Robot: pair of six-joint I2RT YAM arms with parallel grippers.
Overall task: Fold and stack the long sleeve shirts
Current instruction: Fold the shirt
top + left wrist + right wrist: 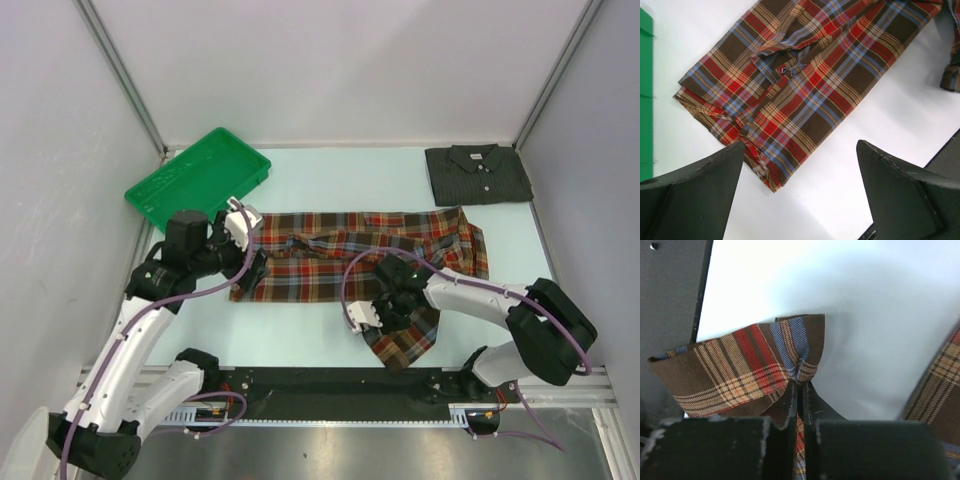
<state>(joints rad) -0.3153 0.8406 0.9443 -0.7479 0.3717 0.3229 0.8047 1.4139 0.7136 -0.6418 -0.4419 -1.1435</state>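
The red, brown and light blue plaid shirt (pixel 340 255) lies spread across the middle of the table, one sleeve trailing toward the front edge. My right gripper (pixel 383 318) is shut on a fold of that sleeve's cloth (pixel 740 370); the jaws (pixel 800 385) are pressed together with plaid pinched between them. My left gripper (pixel 250 245) hovers open over the shirt's left end, and the hem corner (pixel 770 180) shows between its spread fingers (pixel 801 144). The charcoal grey shirt (pixel 477 173) rests folded at the back right, away from both grippers.
A green plastic tray (pixel 196 180) sits at the back left, just beyond the left arm; its edge (pixel 645 90) shows in the left wrist view. Grey walls enclose the table on three sides. A black rail (pixel 340 385) runs along the near edge.
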